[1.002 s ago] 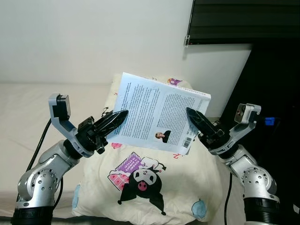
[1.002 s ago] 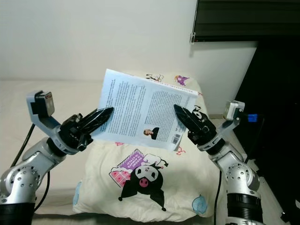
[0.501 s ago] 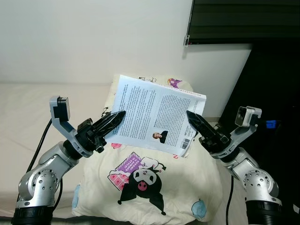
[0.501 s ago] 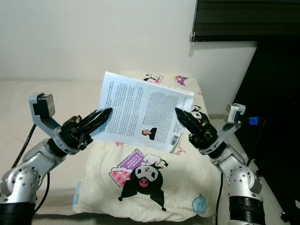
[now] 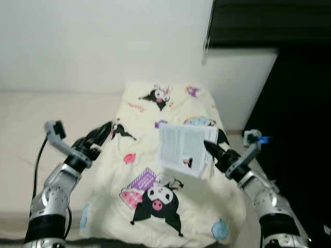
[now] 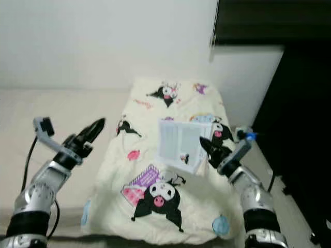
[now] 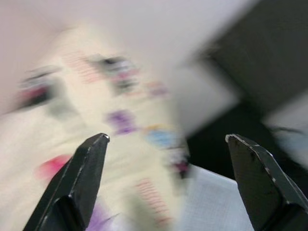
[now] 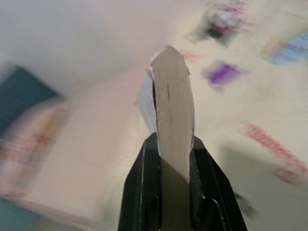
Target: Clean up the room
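Wall (image 5: 103, 41): plain white, behind the bed; a dark window blind (image 5: 269, 23) sits at its upper right.
Bed (image 5: 31, 129): cream sheet stretching off to the robot's left, with the pillow lying at its right end.
Pillow (image 5: 160, 206): large, cream, printed with black-and-white cartoon figures and purple and pink patches; it lies lengthwise away from the robot, between the two arms.
Book (image 5: 182, 150): white back cover with blocks of text and a small portrait photo near its lower edge; held up above the right half of the pillow, tilted, clear of the fabric. In the right wrist view its page edge (image 8: 173, 120) stands straight up between the black fingers.
Right end effector (image 5: 212, 151): clamped on the book's right-hand edge, low on the right side of the pillow; the silver arm runs back toward the lower right.
Left end effector (image 5: 101, 133): holding nothing, well apart from the book, above the pillow's left edge. In the left wrist view its two fingers (image 7: 82, 178) are spread wide, with blurred pillow print between them.
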